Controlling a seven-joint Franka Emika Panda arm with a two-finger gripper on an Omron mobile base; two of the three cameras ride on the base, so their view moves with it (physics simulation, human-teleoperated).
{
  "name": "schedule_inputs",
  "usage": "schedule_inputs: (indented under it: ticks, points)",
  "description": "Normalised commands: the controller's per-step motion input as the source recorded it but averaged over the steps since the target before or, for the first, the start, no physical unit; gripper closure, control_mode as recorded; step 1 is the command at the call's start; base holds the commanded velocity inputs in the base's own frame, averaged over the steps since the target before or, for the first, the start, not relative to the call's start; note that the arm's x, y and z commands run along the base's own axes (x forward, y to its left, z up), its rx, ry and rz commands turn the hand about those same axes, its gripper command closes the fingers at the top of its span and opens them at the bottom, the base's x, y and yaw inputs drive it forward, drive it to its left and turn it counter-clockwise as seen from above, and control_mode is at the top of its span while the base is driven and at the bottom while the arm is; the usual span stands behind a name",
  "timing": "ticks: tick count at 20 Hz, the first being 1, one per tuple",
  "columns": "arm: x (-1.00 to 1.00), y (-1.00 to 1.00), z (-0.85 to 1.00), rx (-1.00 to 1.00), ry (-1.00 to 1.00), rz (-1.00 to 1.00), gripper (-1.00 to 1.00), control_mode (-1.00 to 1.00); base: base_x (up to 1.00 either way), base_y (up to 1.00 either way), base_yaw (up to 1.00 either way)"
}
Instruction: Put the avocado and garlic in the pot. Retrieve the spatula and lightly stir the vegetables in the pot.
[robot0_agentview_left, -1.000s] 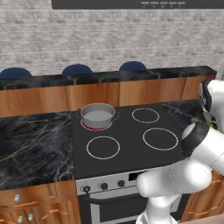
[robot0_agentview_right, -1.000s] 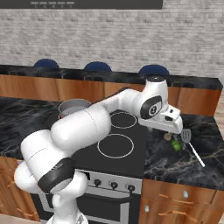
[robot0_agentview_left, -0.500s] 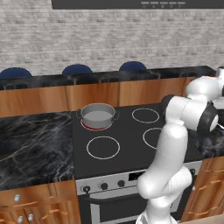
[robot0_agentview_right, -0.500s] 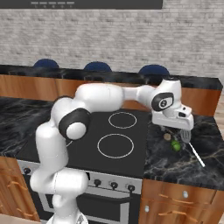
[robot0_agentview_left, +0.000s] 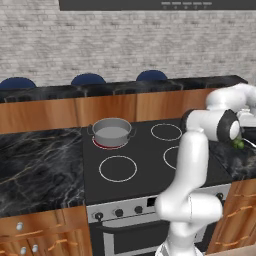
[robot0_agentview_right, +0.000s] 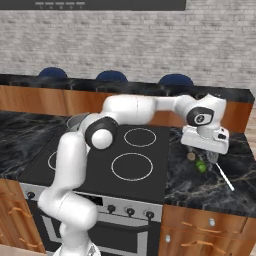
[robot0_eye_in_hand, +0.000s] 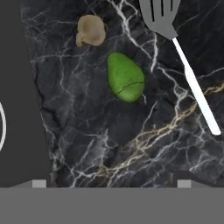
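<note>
Avocado (robot0_eye_in_hand: 126, 77) lies beside garlic (robot0_eye_in_hand: 90, 30); smooth, probably slippery, best pinched across its middle by the wide-open hand (robot0_agentview_right: 205, 142).

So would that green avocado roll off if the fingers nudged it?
Probably. The avocado is rounded and egg-shaped, lying free on the smooth marble counter, so a sideways nudge could roll it. Its smooth skin may slip between hard fingers.

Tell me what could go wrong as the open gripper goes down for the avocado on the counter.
The avocado is rounded, so the open gripper could squeeze it out sideways and send it rolling. The garlic lies close beside it, and the spatula on its other side, so a finger might nudge either. The pot sits across the stove, a long carry if the grip is weak.
</note>
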Motion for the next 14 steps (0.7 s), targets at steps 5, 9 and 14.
schedule_inputs:
  ticks: [5, 9, 14]
  points:
    - [0.16, 0.02, -0.43, 0.01, -0.01, 0.23, -1.0, -1.0, 0.0, 0.0, 0.0]
    - [0.33, 0.16, -0.37, 0.0, -0.04, 0.19, -1.0, -1.0, 0.0, 0.0, 0.0]
    - [0.45, 0.1, -0.34, 0.0, 0.01, 0.09, -1.0, -1.0, 0.0, 0.0, 0.0]
